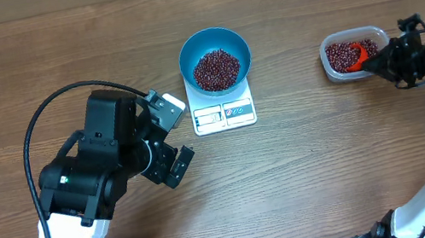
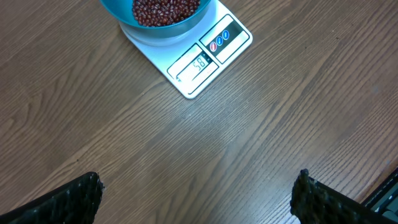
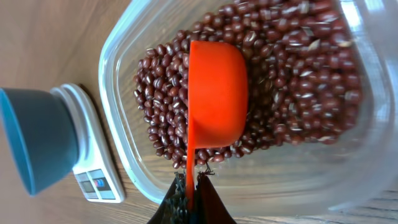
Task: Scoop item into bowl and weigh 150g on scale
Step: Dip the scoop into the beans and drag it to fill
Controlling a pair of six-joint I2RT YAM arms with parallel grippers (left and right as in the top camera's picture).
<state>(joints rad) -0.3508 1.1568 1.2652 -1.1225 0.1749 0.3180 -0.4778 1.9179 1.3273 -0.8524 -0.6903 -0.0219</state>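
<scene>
Our right jaws clamp the scoop resting on the beans in the tub, while our left jaws stand apart near the scale.

Brown wood-grain table; soft, even light

The fingers pinch the handle of an orange scoop resting just ahead on beans in a clear tub, with the blue bowl on the scale to their left.
</scene>
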